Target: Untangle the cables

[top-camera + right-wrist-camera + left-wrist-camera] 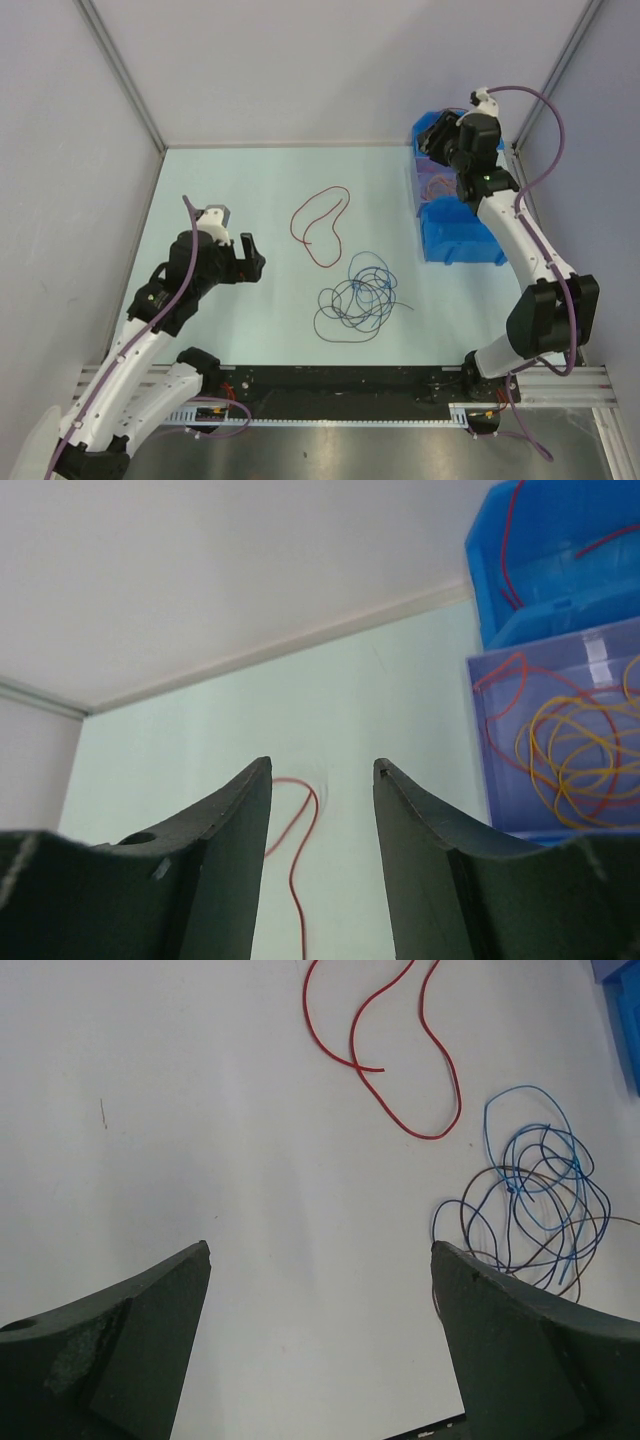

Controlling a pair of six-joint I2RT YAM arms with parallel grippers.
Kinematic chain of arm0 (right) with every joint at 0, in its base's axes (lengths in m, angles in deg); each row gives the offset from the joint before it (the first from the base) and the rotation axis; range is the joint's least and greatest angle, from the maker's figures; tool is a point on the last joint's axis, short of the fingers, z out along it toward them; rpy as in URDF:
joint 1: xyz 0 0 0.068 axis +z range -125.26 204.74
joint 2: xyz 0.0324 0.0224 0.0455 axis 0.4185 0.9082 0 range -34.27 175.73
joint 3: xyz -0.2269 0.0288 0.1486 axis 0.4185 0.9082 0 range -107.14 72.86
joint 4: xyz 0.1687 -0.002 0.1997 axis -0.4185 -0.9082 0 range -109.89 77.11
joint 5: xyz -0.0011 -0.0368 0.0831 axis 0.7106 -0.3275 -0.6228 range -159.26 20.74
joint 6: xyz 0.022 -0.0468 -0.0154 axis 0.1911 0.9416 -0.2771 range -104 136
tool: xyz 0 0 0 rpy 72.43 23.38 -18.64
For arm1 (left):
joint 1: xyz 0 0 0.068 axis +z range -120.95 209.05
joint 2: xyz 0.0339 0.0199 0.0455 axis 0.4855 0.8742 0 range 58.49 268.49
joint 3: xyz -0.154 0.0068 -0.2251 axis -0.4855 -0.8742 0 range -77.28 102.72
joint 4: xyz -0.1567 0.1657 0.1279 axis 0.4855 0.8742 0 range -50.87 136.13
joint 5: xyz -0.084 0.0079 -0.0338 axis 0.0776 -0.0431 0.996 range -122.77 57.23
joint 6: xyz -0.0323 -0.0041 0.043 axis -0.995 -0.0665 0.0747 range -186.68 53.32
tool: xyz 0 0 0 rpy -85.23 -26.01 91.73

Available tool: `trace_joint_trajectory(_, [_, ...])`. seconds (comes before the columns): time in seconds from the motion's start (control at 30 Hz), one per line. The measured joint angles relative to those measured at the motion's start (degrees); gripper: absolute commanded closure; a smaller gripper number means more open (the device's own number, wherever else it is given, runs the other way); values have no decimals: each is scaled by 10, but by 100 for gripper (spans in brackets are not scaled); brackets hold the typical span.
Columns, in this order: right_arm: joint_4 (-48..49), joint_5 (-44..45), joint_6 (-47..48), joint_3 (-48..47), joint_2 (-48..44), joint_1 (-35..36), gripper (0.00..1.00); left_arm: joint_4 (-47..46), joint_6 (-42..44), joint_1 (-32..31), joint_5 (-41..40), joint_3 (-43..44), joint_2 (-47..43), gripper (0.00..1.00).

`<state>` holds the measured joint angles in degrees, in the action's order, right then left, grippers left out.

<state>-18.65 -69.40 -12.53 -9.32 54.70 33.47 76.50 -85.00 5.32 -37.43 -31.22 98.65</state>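
A dark red cable (320, 225) lies alone in a loose loop on the pale table; the left wrist view shows it as the red cable (400, 1070). Just in front of it, blue and dark cables form one tangle (355, 298), the same tangle (540, 1200) showing at the right of the left wrist view. My left gripper (248, 258) hovers left of both, open wide and holding nothing (320, 1250). My right gripper (432, 142) is raised over the bins at the back right, jaws apart and nothing between them (322, 765). Far below it lies the red cable (297, 880).
Blue bins (462, 238) stand in a row along the right edge. A purple-walled bin (500, 780) holds orange cables (575, 745) and red ones; the blue bin (480, 570) behind it holds a red cable. Enclosure walls stand on three sides.
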Motion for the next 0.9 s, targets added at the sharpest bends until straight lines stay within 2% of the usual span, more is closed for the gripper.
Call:
trace_joint_trajectory(0.3, [-96,61,28,62,-47,101,52,-52,-48,0,40,0,80,7])
trace_joint_trajectory(0.5, [-145,52,26,90,-48,122,53,-94,-68,0,67,9,147,10])
trace_joint_trajectory(0.7, [-170,41,18,141,-65,141,54,-127,-85,-14,68,46,223,13])
trace_joint_trajectory(0.9, [-177,33,10,190,-93,166,54,-123,-86,-30,49,122,331,18])
